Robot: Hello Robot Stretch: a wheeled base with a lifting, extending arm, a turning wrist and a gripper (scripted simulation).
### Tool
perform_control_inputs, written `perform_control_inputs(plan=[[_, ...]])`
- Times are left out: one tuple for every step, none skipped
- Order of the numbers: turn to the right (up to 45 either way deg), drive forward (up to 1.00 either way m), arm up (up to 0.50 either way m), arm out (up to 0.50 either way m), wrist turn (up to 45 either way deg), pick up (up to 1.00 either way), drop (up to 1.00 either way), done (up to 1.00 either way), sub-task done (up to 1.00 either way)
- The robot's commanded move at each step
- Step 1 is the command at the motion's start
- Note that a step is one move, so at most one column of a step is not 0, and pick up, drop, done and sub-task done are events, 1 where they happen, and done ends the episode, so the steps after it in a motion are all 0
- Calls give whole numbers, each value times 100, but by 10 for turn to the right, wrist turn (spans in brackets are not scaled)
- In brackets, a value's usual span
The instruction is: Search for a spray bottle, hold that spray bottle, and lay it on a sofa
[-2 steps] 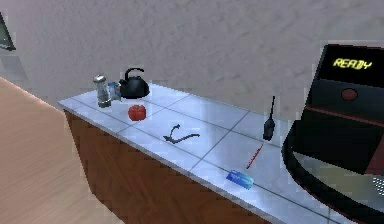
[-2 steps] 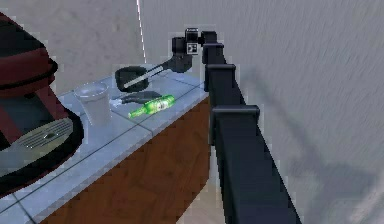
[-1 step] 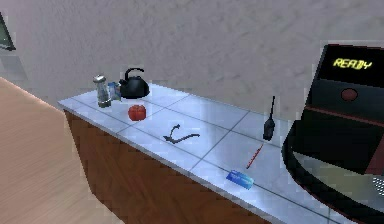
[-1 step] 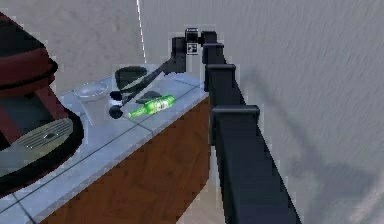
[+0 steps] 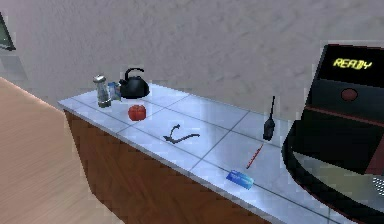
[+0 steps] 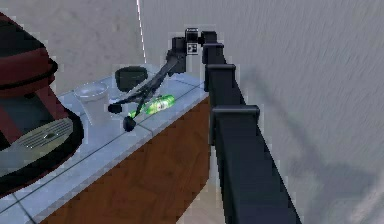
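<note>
A small bright green thing lies on the tiled counter top near its far corner; it is a bottle on its side. My arm rises along the counter's end. Its gripper reaches down and left over the counter, with the thin fingers ending close to the green thing. I cannot tell whether the gripper touches it or holds anything. In the forward view a slim black walkie-talkie stands upright on the counter next to a large black machine.
On the counter stand a black kettle, a shaker, a red fruit, dark tongs, a red pencil and a blue item. The black machine fills the right. A dark bowl sits behind the gripper.
</note>
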Motion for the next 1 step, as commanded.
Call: perform_control_inputs(plan=[[0, 0, 0, -48, 0, 0, 0, 0, 0]])
